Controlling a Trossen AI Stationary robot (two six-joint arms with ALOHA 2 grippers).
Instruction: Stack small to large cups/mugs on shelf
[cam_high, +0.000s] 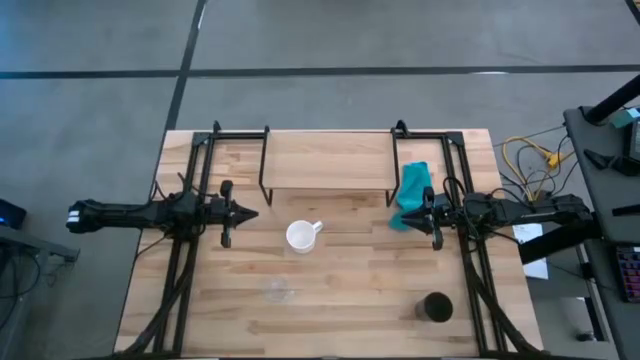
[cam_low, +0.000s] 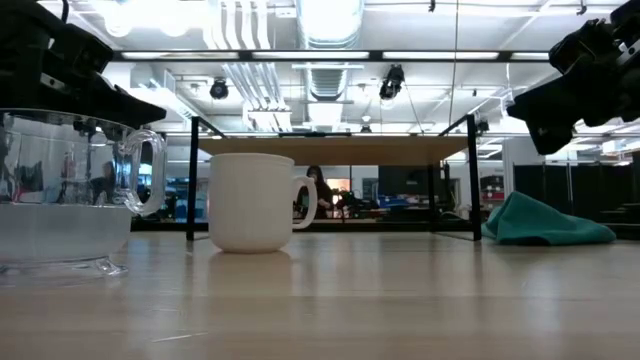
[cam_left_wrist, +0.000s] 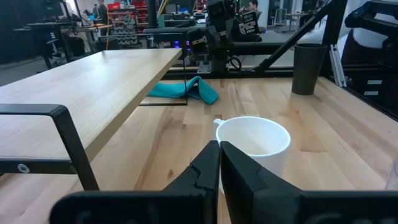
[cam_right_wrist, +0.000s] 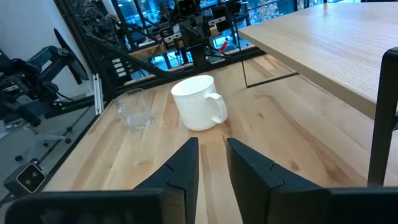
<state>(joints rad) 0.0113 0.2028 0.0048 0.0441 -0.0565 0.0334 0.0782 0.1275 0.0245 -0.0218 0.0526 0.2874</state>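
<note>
No readable text, labels, brand names or numbers in any view, plain white handled ceramic mug (cam_high: 301, 236) at frame centre unmarked, tall black cylindrical cup (cam_high: 436, 307) at lower right unmarked, background room signage too blurred to read

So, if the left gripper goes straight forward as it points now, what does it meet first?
Most likely the white mug: it stands just ahead of the left gripper, whose fingers are shut. In the high view the mug lies slightly off that line, so a graze is possible.
</note>
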